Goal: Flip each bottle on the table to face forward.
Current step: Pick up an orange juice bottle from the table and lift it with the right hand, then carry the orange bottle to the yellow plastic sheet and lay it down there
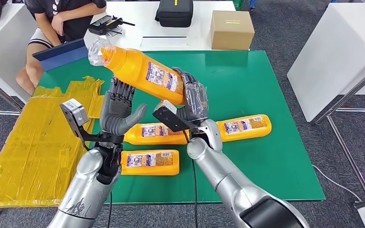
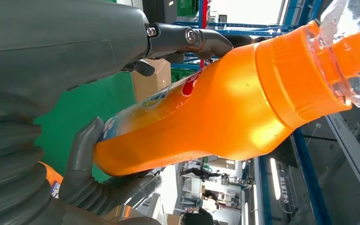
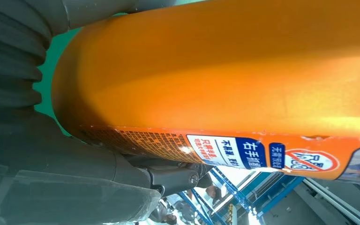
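Mid-flip: orange bottle (image 1: 145,73) gripped by right hand (image 1: 193,102), up over the green table (image 1: 275,156). Left hand (image 1: 119,111) spread wide, empty. Next, probably: pass the bottle into the open left hand.

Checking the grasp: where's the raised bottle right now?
Head view: the raised bottle hangs tilted above the green table, base gripped by the right hand, with the left hand open just beneath its body.
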